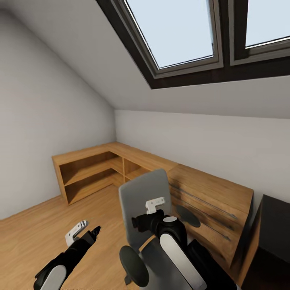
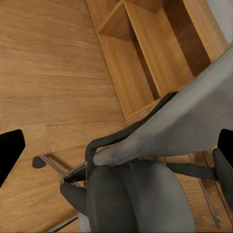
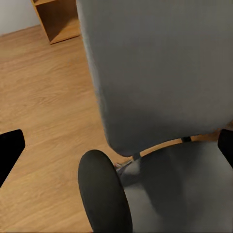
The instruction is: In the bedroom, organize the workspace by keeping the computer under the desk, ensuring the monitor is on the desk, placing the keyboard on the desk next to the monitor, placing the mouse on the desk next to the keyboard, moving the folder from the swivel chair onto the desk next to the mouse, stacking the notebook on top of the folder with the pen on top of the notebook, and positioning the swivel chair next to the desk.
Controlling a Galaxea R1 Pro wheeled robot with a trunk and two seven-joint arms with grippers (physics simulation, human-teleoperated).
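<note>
The swivel chair (image 1: pixel 145 197), with a grey back and black armrests, stands in front of me by the wooden drawer unit. My right gripper (image 1: pixel 139 221) hovers open just in front of the chair back (image 3: pixel 160 73), above the armrest pad (image 3: pixel 104 194) and the bare grey seat (image 3: pixel 189 194). My left gripper (image 1: pixel 92 235) is open over the floor to the chair's left; its view looks down on the chair back (image 2: pixel 194 111), an armrest (image 2: pixel 121 138) and a chrome base leg (image 2: pixel 53 165). A corner of the black desk (image 1: pixel 276 225) shows at the right edge. The folder, computer, monitor, keyboard, mouse, notebook and pen are out of view.
A low light-wood corner shelf unit (image 1: pixel 92 169) runs along the walls, joined to a drawer unit (image 1: pixel 213 201) right behind the chair. Open wooden floor (image 1: pixel 40 233) lies to the left. A sloped ceiling with skylights (image 1: pixel 177 32) is overhead.
</note>
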